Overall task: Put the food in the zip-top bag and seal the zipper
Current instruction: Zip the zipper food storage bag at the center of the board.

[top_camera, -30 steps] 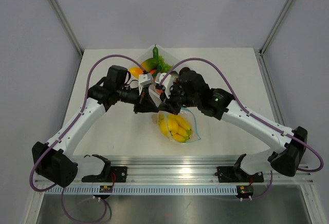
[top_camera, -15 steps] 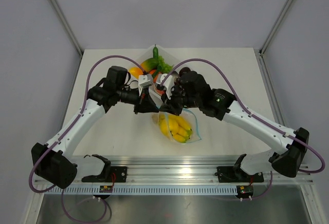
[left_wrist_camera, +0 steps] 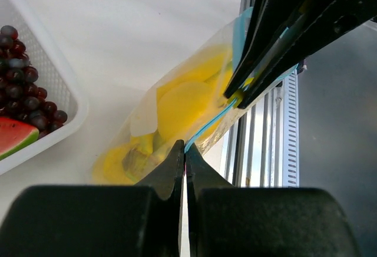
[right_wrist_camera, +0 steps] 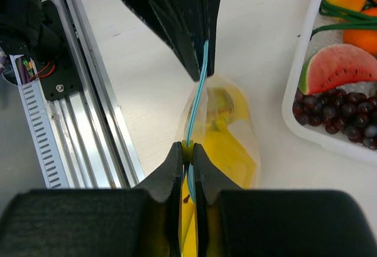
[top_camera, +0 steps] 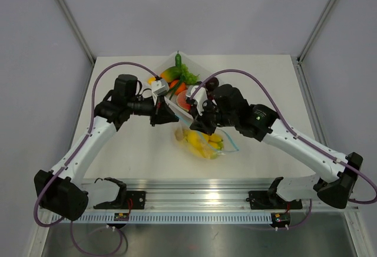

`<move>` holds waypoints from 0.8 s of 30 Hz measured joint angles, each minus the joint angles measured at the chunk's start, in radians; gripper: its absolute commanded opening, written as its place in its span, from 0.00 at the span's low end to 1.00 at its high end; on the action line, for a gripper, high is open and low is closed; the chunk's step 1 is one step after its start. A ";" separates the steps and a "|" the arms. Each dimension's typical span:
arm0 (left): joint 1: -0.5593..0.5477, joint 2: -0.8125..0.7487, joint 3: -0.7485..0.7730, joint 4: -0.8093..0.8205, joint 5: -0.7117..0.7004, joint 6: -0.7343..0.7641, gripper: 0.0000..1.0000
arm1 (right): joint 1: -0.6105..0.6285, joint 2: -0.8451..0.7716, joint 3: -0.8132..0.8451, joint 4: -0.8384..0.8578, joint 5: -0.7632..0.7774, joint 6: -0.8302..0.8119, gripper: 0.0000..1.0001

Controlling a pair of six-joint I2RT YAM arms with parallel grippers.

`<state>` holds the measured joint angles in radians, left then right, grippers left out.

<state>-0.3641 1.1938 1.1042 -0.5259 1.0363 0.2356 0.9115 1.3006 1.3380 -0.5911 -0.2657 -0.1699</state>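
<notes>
The zip-top bag (top_camera: 199, 143) hangs between my two grippers just above the table, with the yellow food (top_camera: 194, 141) inside it. In the left wrist view my left gripper (left_wrist_camera: 185, 150) is shut on one end of the light-blue zipper (left_wrist_camera: 207, 126), with the food (left_wrist_camera: 179, 101) showing through the plastic. In the right wrist view my right gripper (right_wrist_camera: 188, 147) is shut on the zipper (right_wrist_camera: 199, 89) at a small yellow-green slider; the strip runs taut up to the left gripper's fingers (right_wrist_camera: 187, 45). In the top view the left gripper (top_camera: 169, 118) and right gripper (top_camera: 204, 128) stand close together.
A white tray (top_camera: 198, 75) at the back centre holds watermelon (right_wrist_camera: 340, 68), dark grapes (right_wrist_camera: 339, 111), oranges and green items. It lies just beyond the bag (right_wrist_camera: 227, 145). The metal rail (top_camera: 194, 201) runs along the near table edge.
The two grippers have drawn apart along the zipper. The left gripper went left and back, the right one right and nearer. The bag now hangs stretched between them.
</notes>
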 measured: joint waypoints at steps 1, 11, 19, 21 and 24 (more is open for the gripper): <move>0.007 0.000 -0.001 0.003 -0.001 -0.001 0.00 | 0.000 -0.006 -0.005 -0.006 0.004 0.004 0.02; 0.145 0.002 -0.002 0.032 0.016 -0.037 0.00 | 0.000 -0.079 -0.064 -0.053 0.059 0.032 0.02; 0.259 0.004 -0.047 0.113 0.030 -0.112 0.00 | 0.000 -0.164 -0.142 -0.090 0.109 0.056 0.02; 0.277 0.004 -0.061 0.138 0.030 -0.134 0.00 | 0.000 -0.202 -0.175 -0.097 0.126 0.071 0.02; 0.288 0.008 -0.067 0.162 0.032 -0.158 0.00 | 0.000 -0.254 -0.220 -0.099 0.139 0.093 0.02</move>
<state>-0.0757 1.2022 1.0370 -0.3637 1.0687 0.0772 0.9119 1.0470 1.1179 -0.6899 -0.1265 -0.0772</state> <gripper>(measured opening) 0.004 0.113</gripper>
